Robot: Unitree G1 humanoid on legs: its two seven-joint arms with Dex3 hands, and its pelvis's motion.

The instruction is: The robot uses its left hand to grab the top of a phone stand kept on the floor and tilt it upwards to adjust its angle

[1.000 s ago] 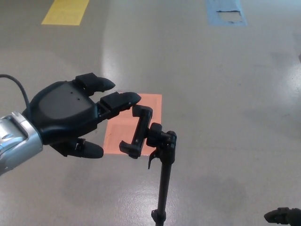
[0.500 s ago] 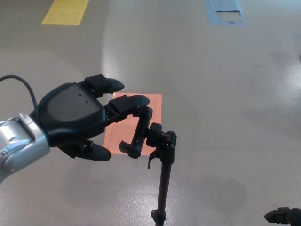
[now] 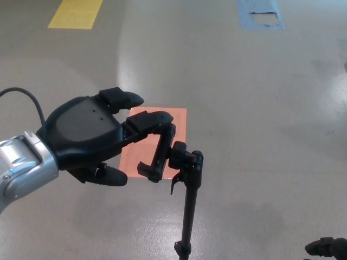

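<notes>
Head view. The left robot hand [image 3: 89,135] reaches in from the left toward the phone stand [image 3: 187,179], which stands upright on the floor [image 3: 260,97] near the picture's near edge. Its clamp [image 3: 160,151] is tilted, upper jaw farther and lower jaw nearer. Compared with 1 second ago, the hand has advanced to the right, so 1 finger [image 3: 154,119] now overlaps the clamp's top end and appears to touch it; over the last half second it barely moved. The fingers are spread, the thumb [image 3: 105,174] hangs low and left of the clamp, and nothing is held. Judgement: contact is reached but the grasp is not closed; closing and tilting upward remain. The right robot hand [image 3: 325,247] shows only as a dark tip at the near right corner; its state cannot be told. An orange floor patch [image 3: 176,122] lies behind the clamp. Bare floor surrounds the stand on all sides, leaving free room for the tilt.
</notes>
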